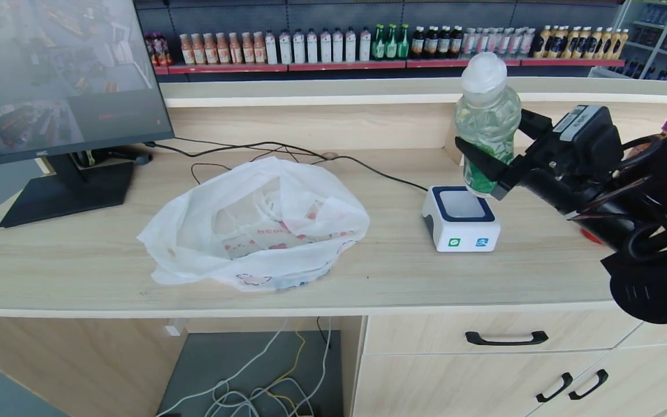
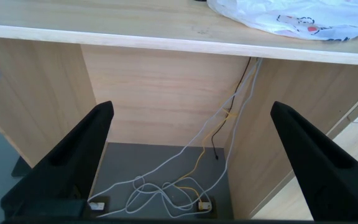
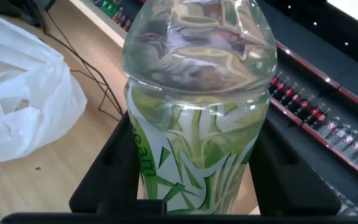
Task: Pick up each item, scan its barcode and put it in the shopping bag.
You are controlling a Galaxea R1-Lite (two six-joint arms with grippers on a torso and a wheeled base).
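My right gripper [image 1: 493, 168] is shut on a clear bottle [image 1: 487, 124] with a green label and white cap, holding it upright just above the white scanner box [image 1: 461, 220] on the counter. The same bottle [image 3: 197, 124] sits between the right gripper's [image 3: 191, 180] black fingers in the right wrist view. A white shopping bag [image 1: 255, 226] lies open at the counter's middle, left of the scanner; its edge [image 2: 297, 18] hangs near the counter front. My left gripper [image 2: 191, 155] is open below the counter edge, facing the recess under the desk.
A monitor [image 1: 61, 75] on a black stand occupies the counter's left rear, with cables [image 1: 287, 153] trailing behind the bag. Drawers [image 1: 504, 339] sit below the counter at right. Loose cables [image 2: 179, 186] lie on the floor in the recess. Shelves of bottles [image 1: 368, 43] line the back wall.
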